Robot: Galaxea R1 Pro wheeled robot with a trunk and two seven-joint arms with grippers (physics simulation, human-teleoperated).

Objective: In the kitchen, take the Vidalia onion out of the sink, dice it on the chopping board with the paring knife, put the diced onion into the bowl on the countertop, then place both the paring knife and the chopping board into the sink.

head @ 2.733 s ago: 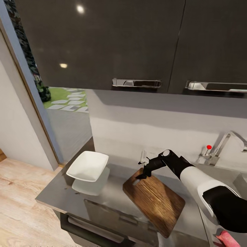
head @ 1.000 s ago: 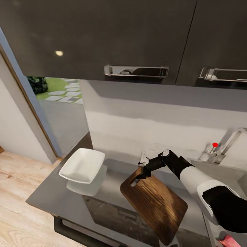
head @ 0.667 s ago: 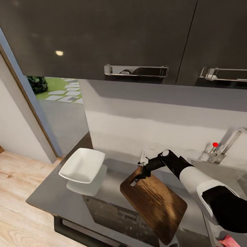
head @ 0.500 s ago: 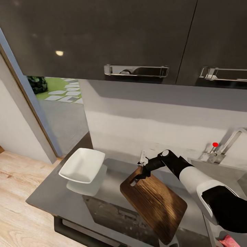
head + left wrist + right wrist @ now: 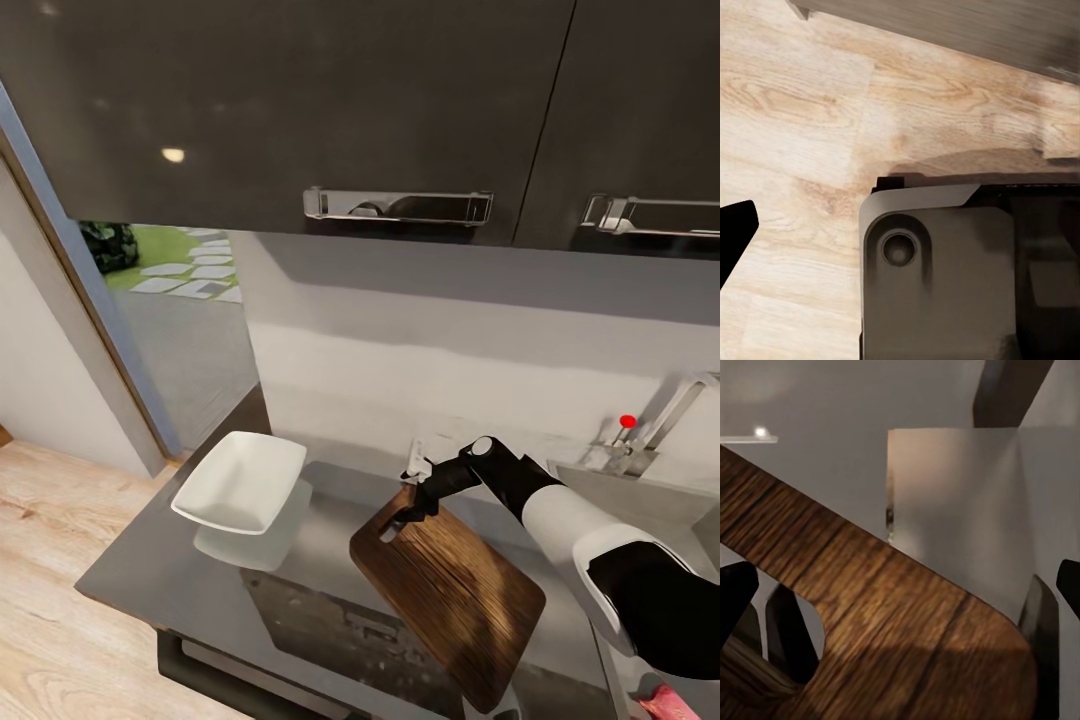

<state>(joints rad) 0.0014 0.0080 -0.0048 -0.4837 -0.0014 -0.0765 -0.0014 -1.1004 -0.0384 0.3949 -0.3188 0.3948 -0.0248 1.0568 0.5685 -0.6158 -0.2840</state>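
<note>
Right gripper [image 5: 400,517] open around chopping board [image 5: 455,595] handle end; bowl [image 5: 240,482] at 9 o'clock; left gripper's state can't tell; no readable writing.

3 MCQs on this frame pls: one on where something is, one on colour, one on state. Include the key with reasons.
1. Where does the shallow white square bowl stand on the glossy grey countertop?
A. Toward the countertop's left end, apart from the board
B. On top of the board
C. Under the tap

2. What colour is the knob beside the chrome angular tap?
A. Blue
B. Red
C. Green

3. How does the brown wood-grain chopping board stand?
A. Flat with an onion on it
B. Upright against the wall
C. Its handle-hole end at the right gripper, its near corner short of the countertop's front edge

Key: 1 A, grey countertop shows between bowl and board. 2 B, a red dot tops the tap's base. 3 C, the head view shows the black fingers at the slot end.
</note>
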